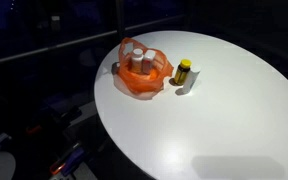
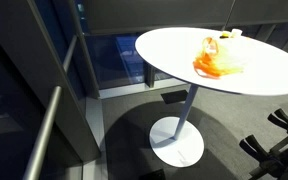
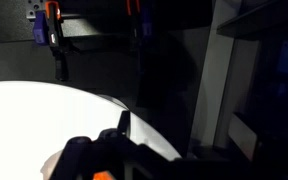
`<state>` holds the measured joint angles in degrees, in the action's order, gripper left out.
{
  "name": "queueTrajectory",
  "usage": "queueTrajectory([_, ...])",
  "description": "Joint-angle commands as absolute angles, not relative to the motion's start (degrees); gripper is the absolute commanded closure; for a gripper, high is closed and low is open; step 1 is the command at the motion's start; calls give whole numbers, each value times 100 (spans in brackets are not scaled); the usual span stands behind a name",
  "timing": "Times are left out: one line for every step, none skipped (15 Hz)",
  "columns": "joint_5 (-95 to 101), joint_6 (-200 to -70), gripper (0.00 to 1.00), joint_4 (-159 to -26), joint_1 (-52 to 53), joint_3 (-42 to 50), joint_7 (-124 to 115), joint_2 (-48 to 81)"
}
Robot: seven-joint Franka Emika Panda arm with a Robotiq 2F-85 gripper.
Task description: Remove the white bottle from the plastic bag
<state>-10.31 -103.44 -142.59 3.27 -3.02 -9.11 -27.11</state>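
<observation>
Sitting inside the orange plastic bag (image 1: 144,82), the white bottle (image 1: 148,62) is close to the bench (image 1: 224,120) edge. The jaws appear only dimly in the wrist view, and I cannot tell whether they are released or clenched. The limp bag may well lift with the bottle. It could also drag and topple the yellow bottle (image 1: 184,72) just beside it.
</observation>
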Motion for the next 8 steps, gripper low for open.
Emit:
queueTrajectory([-1044,-10337,0,-14247,283,-338,-895,-2710])
queueTrajectory([-1044,-10338,0,-14245,284,-338,-895,-2710])
queueTrajectory([-1044,-10338,0,-14245,284,-339,-895,-2711])
queueTrajectory([-986,-10328,0,-14192,257,-355,-954,-2676])
queueTrajectory([-967,-10260,0,-14099,229,-348,-1006,-2614])
queueTrajectory([-955,-10252,0,-14050,204,-344,-1035,-2585])
queueTrajectory([-901,-10211,0,-13960,166,-352,-1083,-2526])
queueTrajectory([-879,-10207,0,-13901,141,-353,-1116,-2487])
